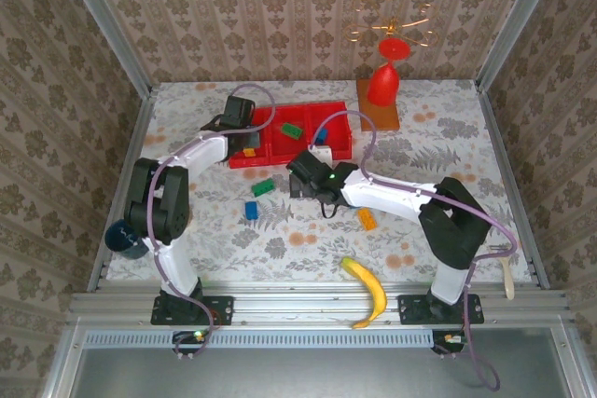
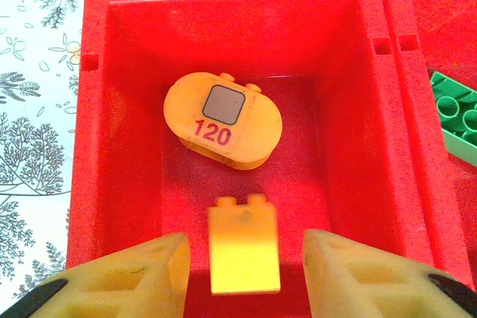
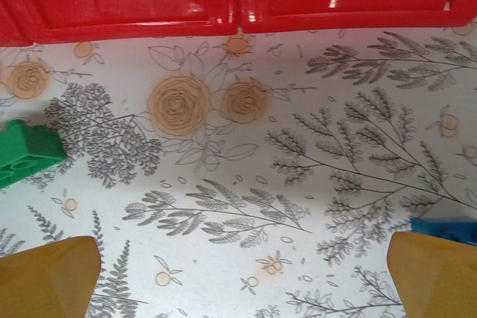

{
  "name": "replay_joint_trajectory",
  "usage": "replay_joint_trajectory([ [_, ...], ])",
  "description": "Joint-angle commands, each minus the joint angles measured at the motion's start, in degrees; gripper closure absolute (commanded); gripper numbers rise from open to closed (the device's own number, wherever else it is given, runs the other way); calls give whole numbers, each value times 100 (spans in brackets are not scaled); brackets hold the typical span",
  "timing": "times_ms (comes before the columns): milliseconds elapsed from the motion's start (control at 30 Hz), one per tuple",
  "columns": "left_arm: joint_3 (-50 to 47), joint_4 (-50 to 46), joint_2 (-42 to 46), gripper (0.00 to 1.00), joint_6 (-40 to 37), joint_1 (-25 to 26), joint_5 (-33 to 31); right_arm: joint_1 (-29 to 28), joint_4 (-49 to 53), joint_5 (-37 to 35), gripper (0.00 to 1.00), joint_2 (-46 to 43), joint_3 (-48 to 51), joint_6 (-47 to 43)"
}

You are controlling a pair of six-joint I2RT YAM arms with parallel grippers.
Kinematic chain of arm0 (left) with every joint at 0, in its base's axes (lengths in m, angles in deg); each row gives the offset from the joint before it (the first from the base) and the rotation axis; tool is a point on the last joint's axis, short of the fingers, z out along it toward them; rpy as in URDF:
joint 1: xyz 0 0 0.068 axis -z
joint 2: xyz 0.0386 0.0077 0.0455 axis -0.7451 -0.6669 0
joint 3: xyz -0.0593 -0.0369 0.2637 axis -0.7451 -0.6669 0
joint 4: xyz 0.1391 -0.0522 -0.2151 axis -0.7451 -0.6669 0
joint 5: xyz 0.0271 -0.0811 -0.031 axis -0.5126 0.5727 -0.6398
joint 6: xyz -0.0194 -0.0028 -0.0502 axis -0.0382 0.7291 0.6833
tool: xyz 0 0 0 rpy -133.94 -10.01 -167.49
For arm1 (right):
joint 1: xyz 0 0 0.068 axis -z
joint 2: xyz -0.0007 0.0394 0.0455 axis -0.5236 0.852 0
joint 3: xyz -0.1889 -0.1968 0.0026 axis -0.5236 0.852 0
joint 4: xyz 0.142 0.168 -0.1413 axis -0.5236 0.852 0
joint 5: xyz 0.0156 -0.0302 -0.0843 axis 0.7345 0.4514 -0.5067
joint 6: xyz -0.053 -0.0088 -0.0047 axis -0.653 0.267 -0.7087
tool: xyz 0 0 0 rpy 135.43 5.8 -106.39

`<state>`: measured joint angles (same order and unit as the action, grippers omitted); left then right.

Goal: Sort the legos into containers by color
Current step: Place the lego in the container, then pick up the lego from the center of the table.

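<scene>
Top external view: the flowered table (image 1: 420, 193) carries the red tray (image 1: 270, 159) toward its far side, with the left arm reaching over the tray's left compartment and the right arm stretched to the cloth just in front of the tray's near wall. In the left wrist view the left gripper (image 2: 246, 243) hangs inside that compartment with its jaws apart and a gap on either side of an orange-yellow brick (image 2: 244, 262), so the brick is free of them and looks to be on or just above the compartment floor, near a rounded orange piece (image 2: 222, 121) marked 120; a green brick (image 2: 456, 113) lies in the next compartment. The drop looks done, so the clean finish is probably a straight lift out, keeping the fingers off the walls and off both orange pieces. The right gripper (image 3: 238, 273) is spread wide over bare cloth and grips nothing, with a loose green brick (image 3: 26, 153) off to one side and a blue brick (image 3: 443, 227) just beside the other finger. Its next grasp likely calls for centring over one brick alone, then closing squarely across its flat sides so it does not twist or skid away.
</scene>
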<state>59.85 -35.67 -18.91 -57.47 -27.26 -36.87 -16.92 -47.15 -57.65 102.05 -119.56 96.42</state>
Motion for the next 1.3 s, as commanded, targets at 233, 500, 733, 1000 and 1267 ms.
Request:
replay_joint_trajectory([
  [233,-74,-143,620,48,59,-34,42,-226,-66,371,0,490,-595,-158],
  [500,-880,-25,1703,27,266,-34,-56,-456,279,544,0,1219,-1485,-409],
  [733,-1659,1,2661,0,433,-134,-404,-563,424,672,0,1807,-2156,-573],
  [1000,-2472,42,3574,0,700,-434,-801,-584,445,809,0,2355,-2757,-1124],
  [1267,-3199,329,4363,0,844,-785,-857,-567,659,746,0,2720,-3161,-1690],
])
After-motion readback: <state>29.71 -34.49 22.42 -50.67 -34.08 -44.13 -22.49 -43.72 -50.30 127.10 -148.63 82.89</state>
